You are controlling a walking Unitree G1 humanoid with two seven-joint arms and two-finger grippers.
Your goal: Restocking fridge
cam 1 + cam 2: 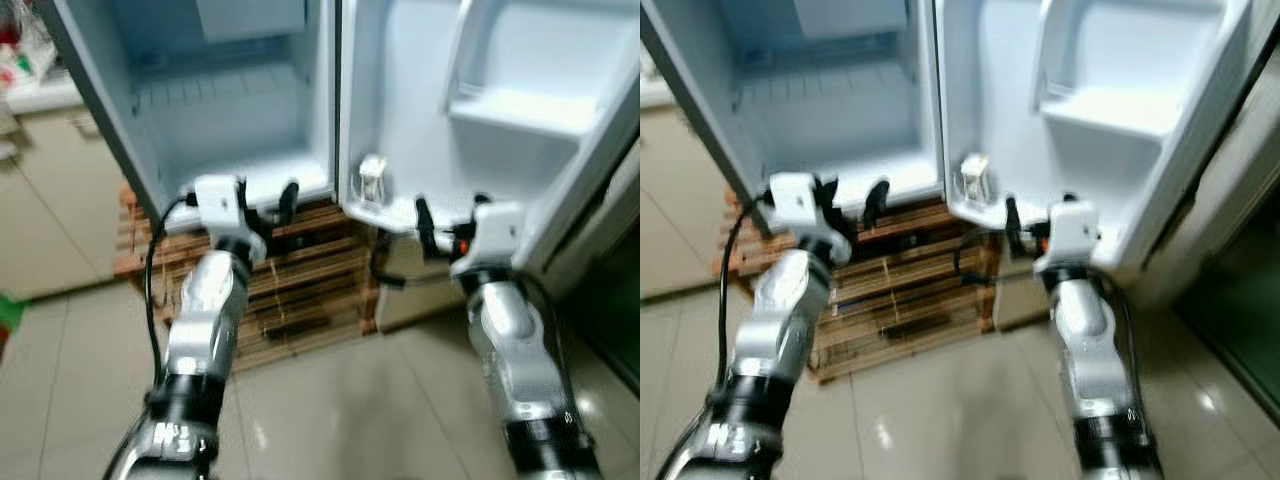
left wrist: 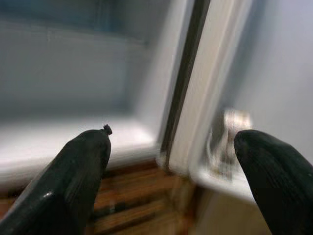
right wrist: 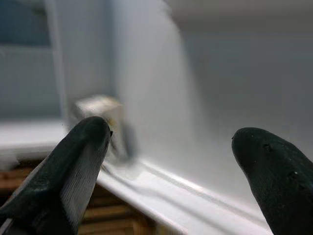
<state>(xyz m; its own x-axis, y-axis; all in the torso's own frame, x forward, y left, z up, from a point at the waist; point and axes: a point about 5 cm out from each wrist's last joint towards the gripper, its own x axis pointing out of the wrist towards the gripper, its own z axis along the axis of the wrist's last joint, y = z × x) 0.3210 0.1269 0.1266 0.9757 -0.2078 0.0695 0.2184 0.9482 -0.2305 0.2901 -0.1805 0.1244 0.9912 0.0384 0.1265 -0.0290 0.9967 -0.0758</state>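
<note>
Open pincers (image 1: 268, 200) (image 1: 450, 220) — fridge (image 1: 250, 110) beyond

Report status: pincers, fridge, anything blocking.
Left pincer open, empty, at fridge base. Right pincer open, empty, by door bottom shelf. Small jar on that shelf. No obstruction seen.

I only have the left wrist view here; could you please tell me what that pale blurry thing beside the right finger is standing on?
Observer: The small clear jar stands on the lowest shelf of the open fridge door.
Operator: Thank you. Where is the other arm, please?
Observer: The right gripper is raised at that same door shelf, fingers apart, holding nothing.
Operator: And what is the fridge standing on?
Observer: A slatted wooden pallet on the tiled floor.
</note>
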